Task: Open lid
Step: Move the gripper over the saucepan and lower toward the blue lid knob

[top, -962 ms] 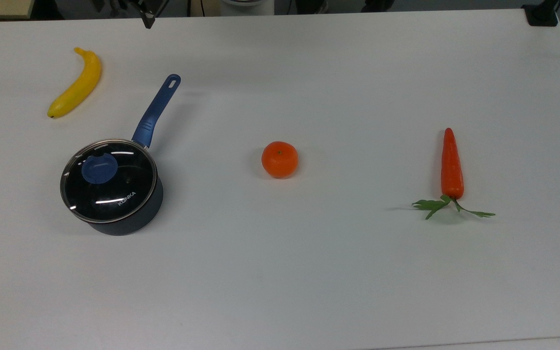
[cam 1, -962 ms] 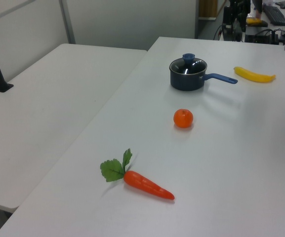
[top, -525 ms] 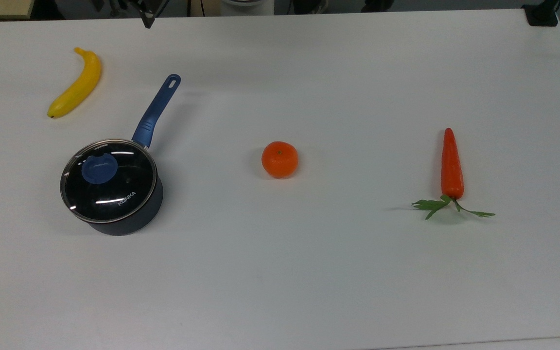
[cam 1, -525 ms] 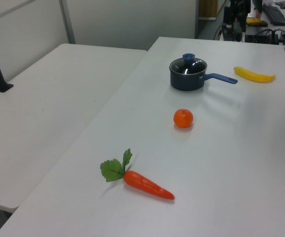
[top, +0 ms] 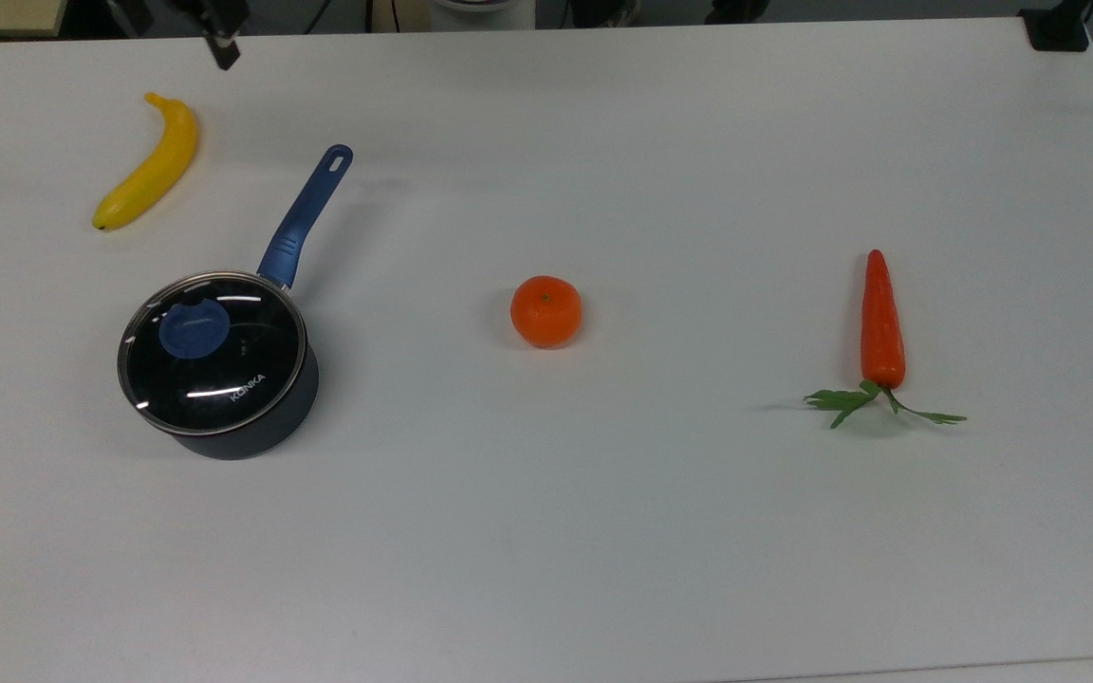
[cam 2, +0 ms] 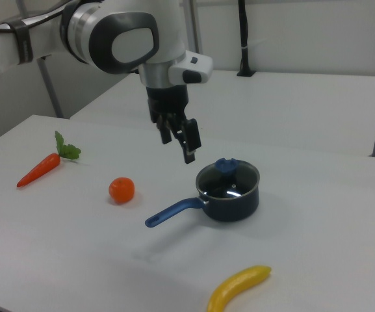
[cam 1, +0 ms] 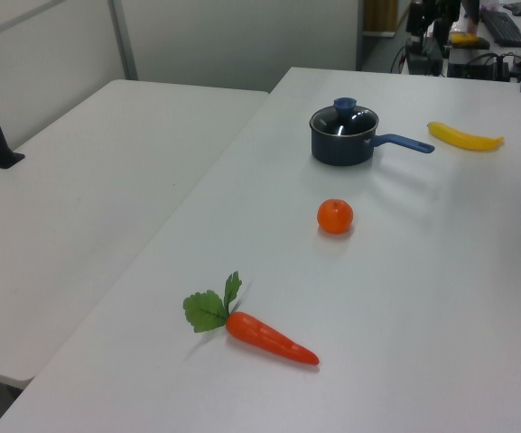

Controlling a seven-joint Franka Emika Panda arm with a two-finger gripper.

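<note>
The saucepan (top: pixel 243 398) is sitting on the white table (top: pixel 660 531), toward the top view's left, and the lid (top: pixel 212 353) is resting flat on its rim, closing it. Through the glass the inside is looking dark, and I can't tell if anything is in there. The lid's blue knob (cam 2: pixel 225 165) is standing up from the glass, and the blue handle (cam 2: pixel 174 212) is pointing to the right view's lower left.

My gripper (cam 2: pixel 181 138) is hanging in the air above the table, up and to the right view's left of the pot, well apart from the knob. My fingers (cam 2: pixel 190 144) are standing wide open, pinching nothing, touching nothing.

Around the pot: a banana (top: pixel 148 163) beside the handle, an orange (top: pixel 546 311) in the middle, a carrot (top: pixel 881 323) far off on the top view's right.
</note>
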